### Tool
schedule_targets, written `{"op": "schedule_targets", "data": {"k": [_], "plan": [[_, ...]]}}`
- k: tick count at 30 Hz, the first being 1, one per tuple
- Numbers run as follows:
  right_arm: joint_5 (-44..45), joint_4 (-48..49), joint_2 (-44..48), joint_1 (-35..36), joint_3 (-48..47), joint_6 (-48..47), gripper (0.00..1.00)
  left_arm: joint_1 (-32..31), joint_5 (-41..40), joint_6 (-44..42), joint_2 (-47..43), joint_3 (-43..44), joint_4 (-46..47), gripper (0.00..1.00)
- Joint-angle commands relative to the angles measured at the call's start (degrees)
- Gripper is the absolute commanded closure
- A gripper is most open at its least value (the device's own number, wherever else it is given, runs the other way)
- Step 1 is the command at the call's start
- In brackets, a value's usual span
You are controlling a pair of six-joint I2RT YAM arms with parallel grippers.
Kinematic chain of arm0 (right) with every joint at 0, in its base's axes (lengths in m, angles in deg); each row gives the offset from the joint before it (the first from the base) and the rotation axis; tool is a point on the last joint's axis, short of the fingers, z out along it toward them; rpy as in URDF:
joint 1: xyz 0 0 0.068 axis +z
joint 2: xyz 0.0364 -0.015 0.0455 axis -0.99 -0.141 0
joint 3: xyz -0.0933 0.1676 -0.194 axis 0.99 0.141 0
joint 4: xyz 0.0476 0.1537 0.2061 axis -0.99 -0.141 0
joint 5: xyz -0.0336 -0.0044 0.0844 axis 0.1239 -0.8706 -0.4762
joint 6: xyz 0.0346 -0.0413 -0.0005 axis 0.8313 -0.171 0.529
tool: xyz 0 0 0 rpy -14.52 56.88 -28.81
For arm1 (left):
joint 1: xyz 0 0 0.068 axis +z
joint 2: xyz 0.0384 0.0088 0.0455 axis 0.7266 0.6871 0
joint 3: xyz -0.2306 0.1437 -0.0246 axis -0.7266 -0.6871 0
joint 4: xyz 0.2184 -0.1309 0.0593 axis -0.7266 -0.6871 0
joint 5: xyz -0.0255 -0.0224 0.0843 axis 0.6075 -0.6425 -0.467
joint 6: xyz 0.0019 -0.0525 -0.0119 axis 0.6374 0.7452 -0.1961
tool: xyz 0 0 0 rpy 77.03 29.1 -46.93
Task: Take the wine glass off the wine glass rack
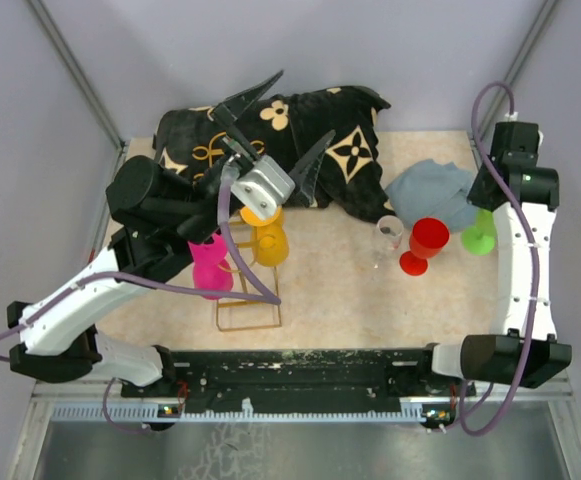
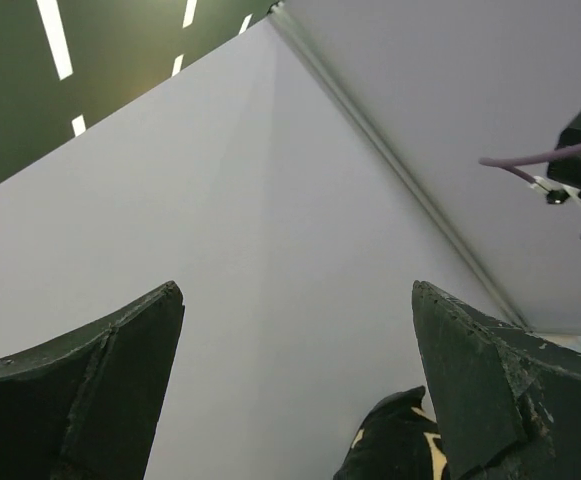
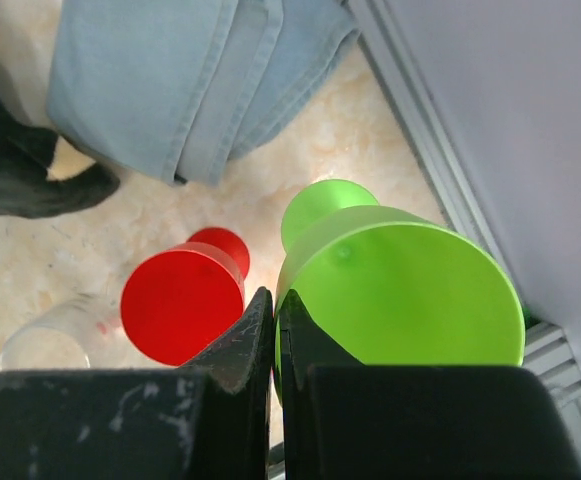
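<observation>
The left gripper [image 1: 282, 128] is seen raised and tilted upward, its two dark fingers spread wide with nothing between them. Mostly pale wall is shown beyond them in the wrist view. Below and behind this gripper, toward the arm bases, the gold wine glass rack [image 1: 248, 318] is set on the table [image 1: 340, 300]. Its long rails are laid front to back, one end pointing at the near edge and the other hidden under the wrist. A pink wine glass [image 1: 210, 268] and an orange wine glass [image 1: 271, 242] are held on the rails. A black floral cloth [image 1: 310, 125] is spread under the fingers.

The right gripper [image 3: 273, 330] is clamped on the rim of an upright green wine glass [image 3: 410, 290]. To its left a red wine glass [image 3: 180, 305] and a clear glass [image 3: 40, 350] are stood, with a blue cloth [image 3: 190, 80] beyond them.
</observation>
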Motion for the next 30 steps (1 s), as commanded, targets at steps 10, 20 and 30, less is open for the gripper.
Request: {"op": "schedule_targets", "data": {"k": [10,20,30], "plan": [[-1.9,18.9,3.9,-0.7,17.1,1.1,1.00,0.7,-10.4,-1.9,-5.2,-2.8,1.1,0.00],[-2.6,28.3,5.9,-0.7,30.5,4.2,1.00,0.7,-9.1,-1.3,-5.1,-3.0,-0.7,0.00],[-3.0,30.9,6.3,-0.7,35.8,5.6,1.00,0.7,-8.6,-0.9,-5.0,-3.2,-1.2,0.00]]}}
